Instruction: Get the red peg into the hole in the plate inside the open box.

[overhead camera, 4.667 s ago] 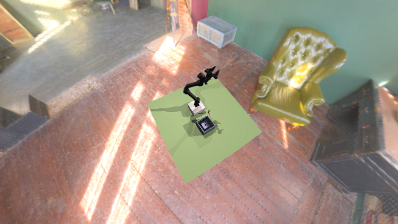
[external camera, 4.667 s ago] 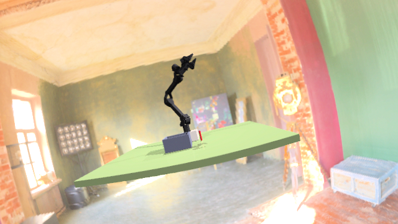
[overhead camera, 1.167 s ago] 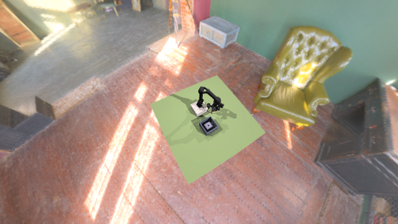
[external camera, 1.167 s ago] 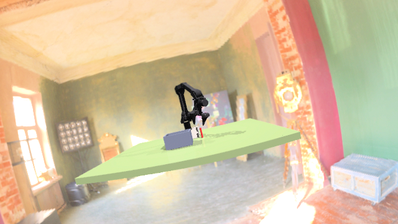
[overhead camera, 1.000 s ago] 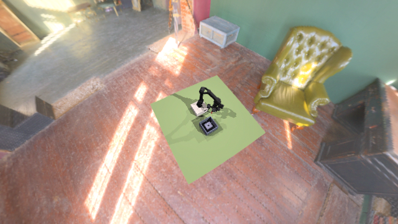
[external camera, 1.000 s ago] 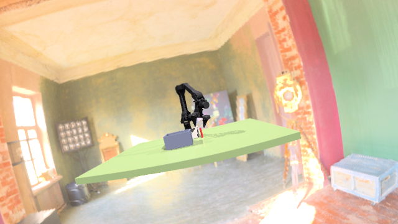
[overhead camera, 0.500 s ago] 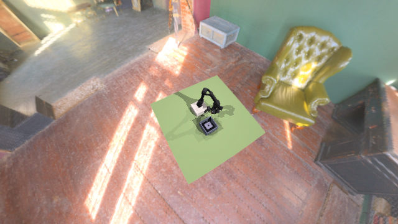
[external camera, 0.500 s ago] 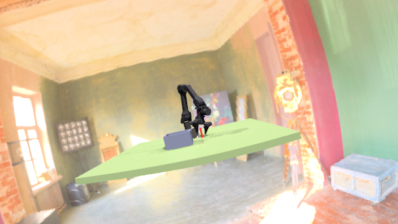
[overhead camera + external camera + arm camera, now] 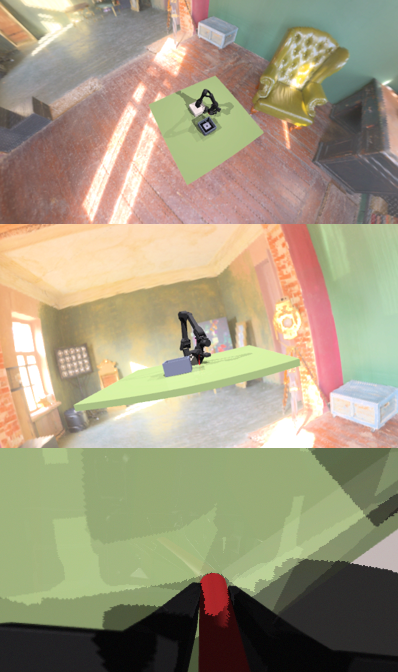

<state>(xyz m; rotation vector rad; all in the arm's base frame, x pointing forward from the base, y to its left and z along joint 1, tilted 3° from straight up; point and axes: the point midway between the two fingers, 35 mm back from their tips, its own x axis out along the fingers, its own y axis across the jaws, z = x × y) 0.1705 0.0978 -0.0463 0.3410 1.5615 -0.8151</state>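
Red peg's near end (image 9: 224, 660) cut off.

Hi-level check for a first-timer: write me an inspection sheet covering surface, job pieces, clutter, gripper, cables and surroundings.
Surface: green tabletop, shadows across it.
Job's things: red peg between the gripper's fingers, outside the box; open box beside the arm, its bottom plate with a hole.
Clutter: nothing seen.
Gripper: the gripper is closed on the peg.
Cables: nothing seen.
Surroundings: green armchair, pale chest, dark cabinet.
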